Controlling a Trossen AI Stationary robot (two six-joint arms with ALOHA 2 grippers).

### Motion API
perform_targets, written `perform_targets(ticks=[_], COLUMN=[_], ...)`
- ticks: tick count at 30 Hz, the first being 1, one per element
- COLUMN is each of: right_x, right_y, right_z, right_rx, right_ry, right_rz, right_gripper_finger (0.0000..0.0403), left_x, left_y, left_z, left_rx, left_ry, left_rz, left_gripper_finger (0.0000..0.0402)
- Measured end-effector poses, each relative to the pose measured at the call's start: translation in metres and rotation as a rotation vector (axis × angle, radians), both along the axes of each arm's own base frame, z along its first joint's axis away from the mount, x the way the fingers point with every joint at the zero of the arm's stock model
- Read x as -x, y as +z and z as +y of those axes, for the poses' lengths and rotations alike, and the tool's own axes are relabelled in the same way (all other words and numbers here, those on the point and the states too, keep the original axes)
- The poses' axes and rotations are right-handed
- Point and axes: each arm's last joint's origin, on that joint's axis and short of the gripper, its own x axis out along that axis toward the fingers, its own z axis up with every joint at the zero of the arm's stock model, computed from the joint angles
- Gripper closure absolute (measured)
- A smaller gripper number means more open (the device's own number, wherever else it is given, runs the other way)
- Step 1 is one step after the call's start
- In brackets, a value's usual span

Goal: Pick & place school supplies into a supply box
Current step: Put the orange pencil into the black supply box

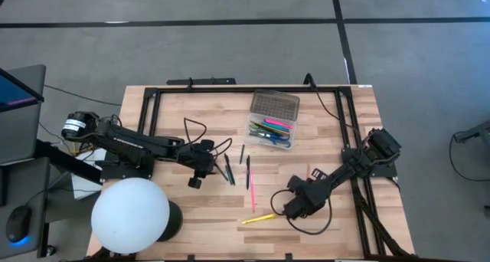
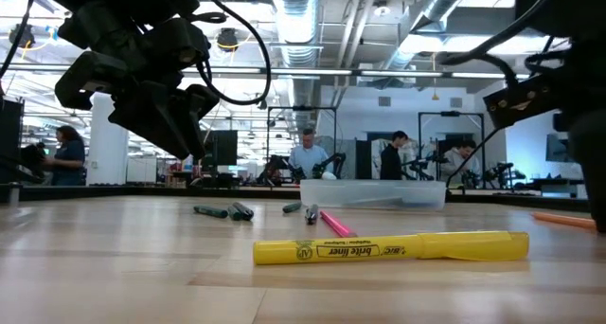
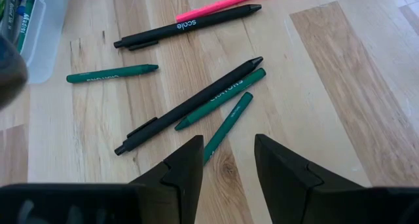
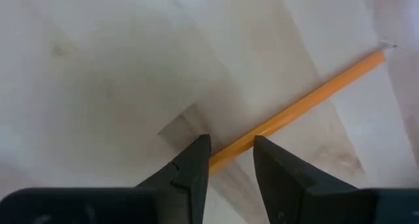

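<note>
Jaws of the left gripper [image 3: 228,160] stand apart and empty above a green crayon [image 3: 226,127] lying among slim black pens [image 3: 190,105] on the wooden tabletop [image 1: 199,216]. Jaws of the right gripper [image 4: 230,160] (also parted, nothing held) straddle a thin orange pencil [image 4: 308,101]. The small translucent plastic supply box [image 1: 271,132], holding coloured pens, sits toward the far edge beside its dotted grey-brown lid [image 1: 275,104].

Grey floor [image 1: 230,55] with dark seams; exposed ceiling ducts [image 2: 445,7] overhead.
</note>
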Motion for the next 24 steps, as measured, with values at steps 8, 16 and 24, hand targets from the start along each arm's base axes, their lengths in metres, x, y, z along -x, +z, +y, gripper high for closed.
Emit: perform_targets(ticks=[8, 16, 24], right_x=[-0.001, -0.009, 0.005], right_y=[0.005, 0.014, 0.019], right_z=[0.007, 0.008, -0.003], right_rx=[0.053, 0.08, 0.207], right_ry=[0.032, -0.217, -0.442], right_rz=[-0.064, -0.16, -0.061], right_gripper_finger=[0.0292, 0.0292, 0.0292], left_x=[0.0, 0.0, 0.0], left_y=[0.0, 0.0, 0.0], left_z=[0.0, 0.0, 0.0], left_rx=[-0.001, -0.001, -0.001], left_ry=[-0.001, -0.001, -0.001], left_rz=[0.0, 0.0, 0.0], left_gripper_finger=[0.0269, 0.0269, 0.0269])
